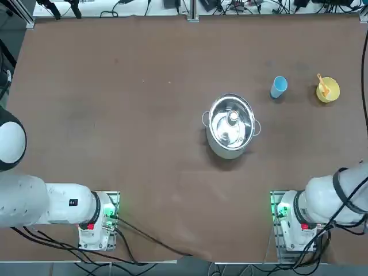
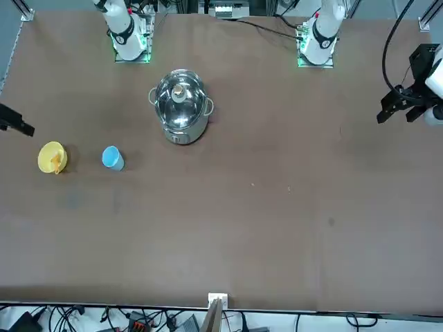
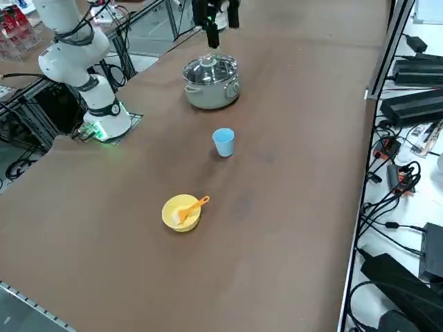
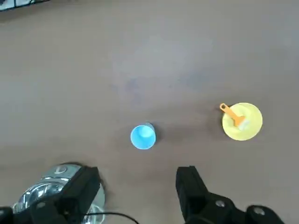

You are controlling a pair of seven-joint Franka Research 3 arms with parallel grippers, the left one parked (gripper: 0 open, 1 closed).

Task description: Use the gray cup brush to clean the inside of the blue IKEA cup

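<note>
Brown tabletop (image 1: 115, 144) carries the blue IKEA cup (image 1: 279, 87) upright between a steel pot (image 1: 231, 125) and a yellow bowl (image 1: 328, 90). Inside the bowl leans the gray cup brush (image 1: 323, 85). High above, the right gripper (image 4: 138, 186) hangs empty, fingers spread.

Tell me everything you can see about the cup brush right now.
The cup brush is a small, slender orange-looking stick, plastic by its look. It lies tilted in the yellow bowl, its working end down inside and its handle resting over the rim, pointing toward the blue cup, which stands apart from it. Bristles cannot be made out. Nothing grips it: the right gripper is open, high above the table, clear of brush and bowl.
</note>
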